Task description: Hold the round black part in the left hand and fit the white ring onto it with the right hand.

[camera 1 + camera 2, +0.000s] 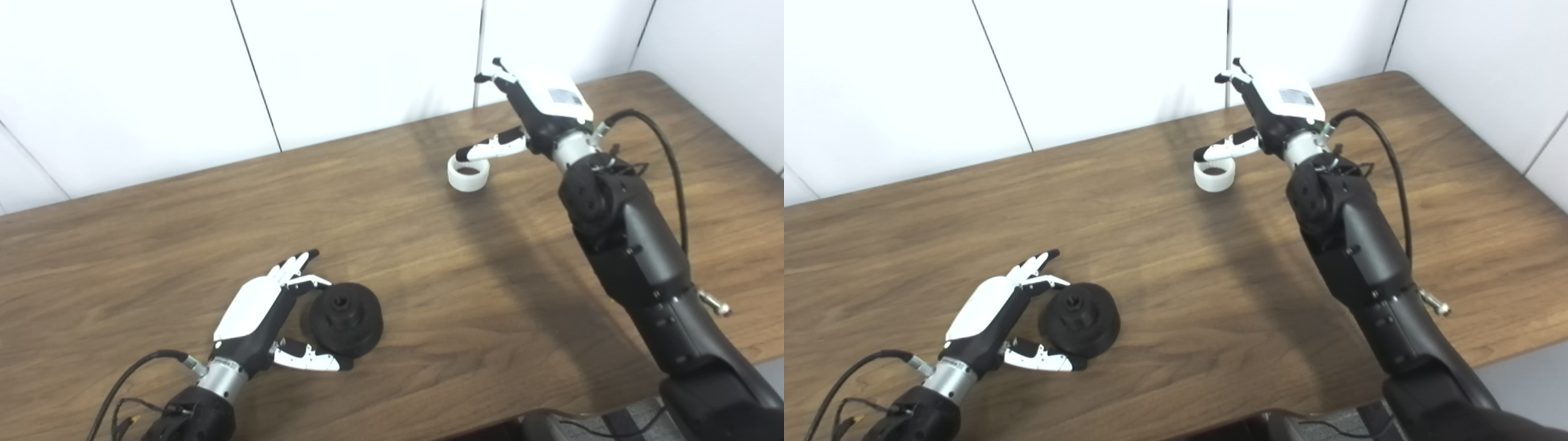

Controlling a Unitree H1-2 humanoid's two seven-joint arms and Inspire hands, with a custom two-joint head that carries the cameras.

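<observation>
White wall panels are seen behind a wooden table [429, 257]. Lower left in the left eye view, the round black part [346, 318] is flanked by the open left hand [263, 312]. Upper centre in the right eye view, the white ring [1214, 176] is overlapped by the open right hand's [1268, 116] thumb.

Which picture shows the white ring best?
The left eye view: the white ring looks slightly larger there, its hollow centre clear beneath the right robot hand's thumb. The right eye view shows the same ring, slightly smaller.

Wood-grain table [184, 245] — matt black part [346, 318], smooth white ring [468, 174].
</observation>
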